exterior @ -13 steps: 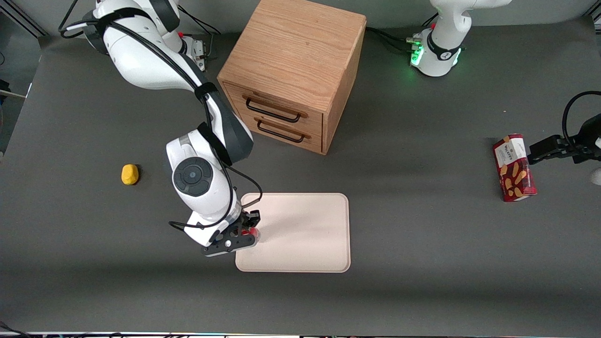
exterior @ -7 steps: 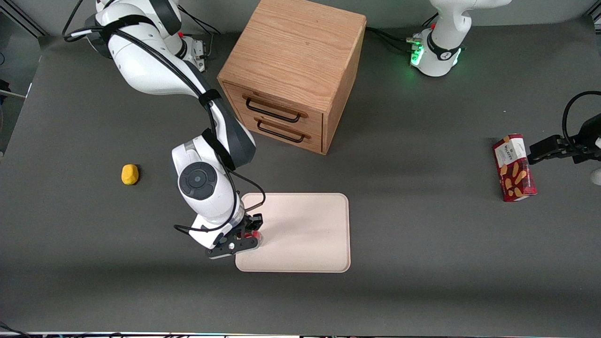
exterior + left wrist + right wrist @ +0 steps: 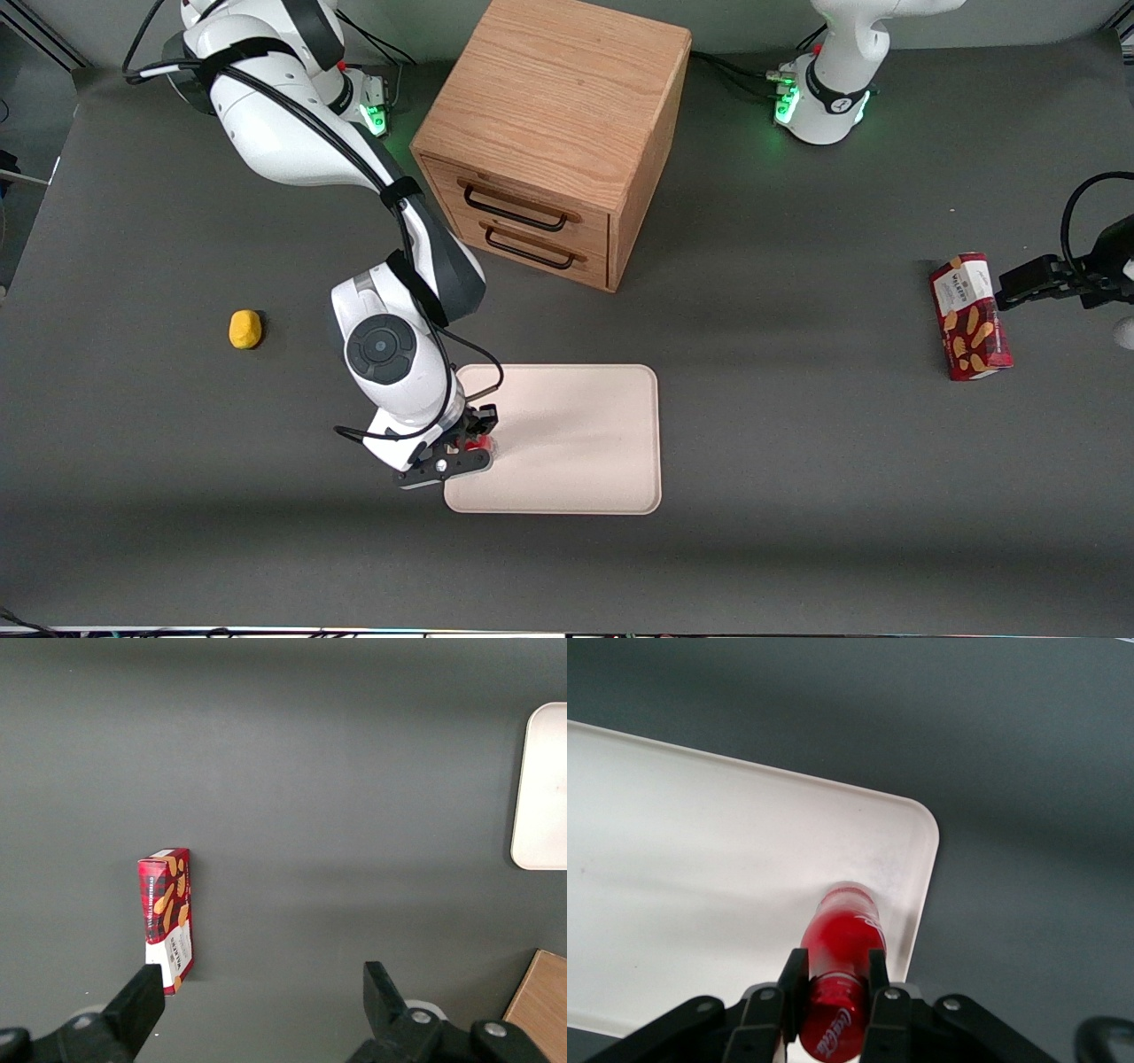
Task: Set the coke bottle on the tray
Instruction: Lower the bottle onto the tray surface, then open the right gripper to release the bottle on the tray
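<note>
**Bottle held over the tray's edge**

Nearest to the front camera we see the tray (image 3: 576, 443), a pale cream rectangle lying flat on the dark tabletop (image 3: 797, 532), in the lower middle of the frame. At its edge toward the working arm's end, the tool (image 3: 474, 440) is over the tray, and its two fingers are closed around the coke bottle (image 3: 479, 439). In the right wrist view the coke bottle (image 3: 843, 948) stands upright between the black fingers (image 3: 790, 988), with its base near the rounded corner of the tray (image 3: 726, 859); we cannot tell whether the base touches it. Farther from the camera, a yellow lump (image 3: 245, 329) lies toward the working arm's end and a snack box (image 3: 969, 316) toward the parked arm's end. Farthest, in the upper middle, stands the wooden cabinet (image 3: 554, 133).
</note>
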Motion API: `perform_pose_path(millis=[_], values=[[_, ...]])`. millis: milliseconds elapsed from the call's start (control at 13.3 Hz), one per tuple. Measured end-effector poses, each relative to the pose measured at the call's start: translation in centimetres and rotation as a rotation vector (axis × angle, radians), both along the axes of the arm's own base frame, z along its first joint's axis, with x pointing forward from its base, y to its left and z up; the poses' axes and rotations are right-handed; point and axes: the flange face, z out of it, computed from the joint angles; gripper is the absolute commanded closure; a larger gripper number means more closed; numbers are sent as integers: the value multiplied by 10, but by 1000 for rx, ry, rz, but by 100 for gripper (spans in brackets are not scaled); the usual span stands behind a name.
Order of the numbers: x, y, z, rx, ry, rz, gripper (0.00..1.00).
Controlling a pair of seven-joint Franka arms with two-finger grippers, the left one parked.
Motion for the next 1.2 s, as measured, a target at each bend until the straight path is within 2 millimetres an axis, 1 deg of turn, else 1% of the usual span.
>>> perform_pose_path(millis=[75,602,752,827,978,1053,1204], values=[[0,0,0,0,0,-5,0],[1,0,1,3,-4,-14,0],[1,0,7,7,-12,-16,0],[1,-1,15,7,-14,-18,0],[-5,-6,41,-10,12,-24,0],[-10,-9,60,-19,28,-27,0],[-24,-16,106,-37,53,-35,0]])
